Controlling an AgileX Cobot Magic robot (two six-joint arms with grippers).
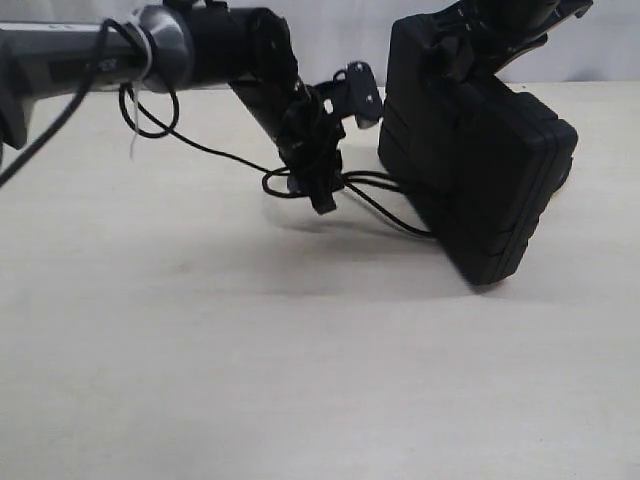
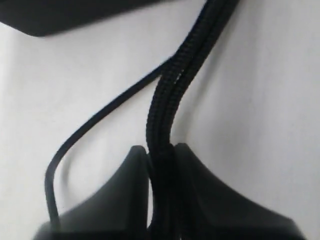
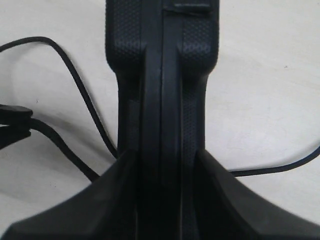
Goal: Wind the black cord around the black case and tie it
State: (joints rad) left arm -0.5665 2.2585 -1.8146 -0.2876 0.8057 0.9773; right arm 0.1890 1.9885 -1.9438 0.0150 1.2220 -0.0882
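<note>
Right tool [image 3: 162, 152] pressed onto edge of black case [image 1: 500, 170], holding it tilted, low corner at counter [image 1: 300, 380]. Left tool [image 2: 161, 150] sits just beside case, pinching two strands of black cord [image 2: 167, 100] that run from tool to case. Wrap looks begun; can't tell if full turn made. No knot visible, tying not yet done.

this looks like a robot lab or test bench, not a home or a shop. a wide, pale beige table [image 1: 300, 380] with a plain matte top fills most of the exterior view, and a flat white wall [image 1: 335, 30] closes it off behind. two black and grey robot arms reach in over the table, the left arm [image 1: 90, 50] and the right arm [image 1: 510, 20]. a loose black cable [image 1: 40, 135] trails off the left arm, bound to it with white ties [image 1: 148, 55].
</note>
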